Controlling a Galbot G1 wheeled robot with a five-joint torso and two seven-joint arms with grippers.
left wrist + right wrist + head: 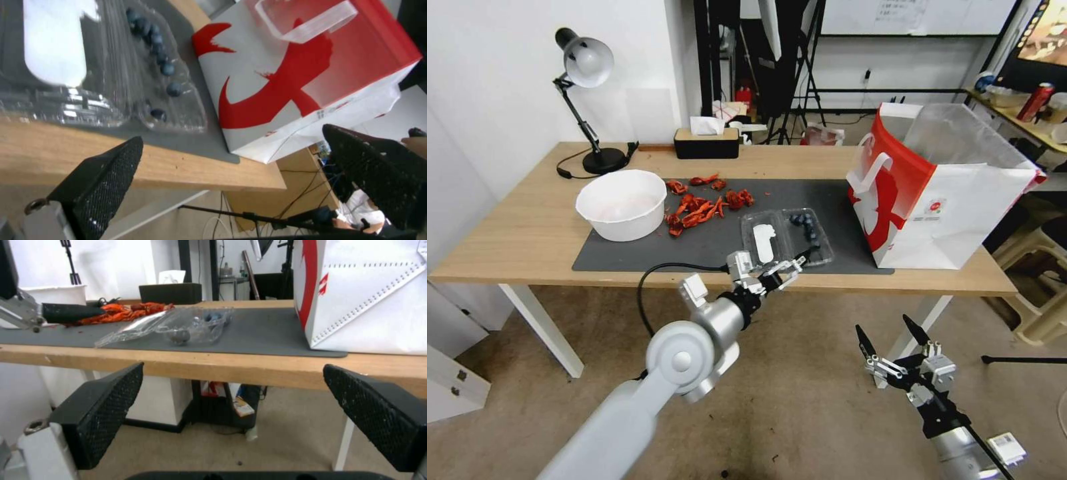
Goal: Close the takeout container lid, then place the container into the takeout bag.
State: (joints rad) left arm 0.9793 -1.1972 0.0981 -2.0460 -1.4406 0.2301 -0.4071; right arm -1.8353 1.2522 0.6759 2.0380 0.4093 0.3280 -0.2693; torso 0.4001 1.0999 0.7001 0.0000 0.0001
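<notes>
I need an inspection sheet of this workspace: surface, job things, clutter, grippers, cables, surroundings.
Surface: wooden table with grey mat.
Job's things: takeout container lies open on the mat, lid flat; takeout bag upright beside it.
Clutter: white bowl, red scraps, tissue box, desk lamp.
Grippers: left gripper open at the container's near edge; right gripper open, in front of the table.
Cables: lamp cord on table.
Surroundings: tripods, stools.

Takeout container (788, 236) open, flat; takeout bag (940, 200) upright.
</notes>
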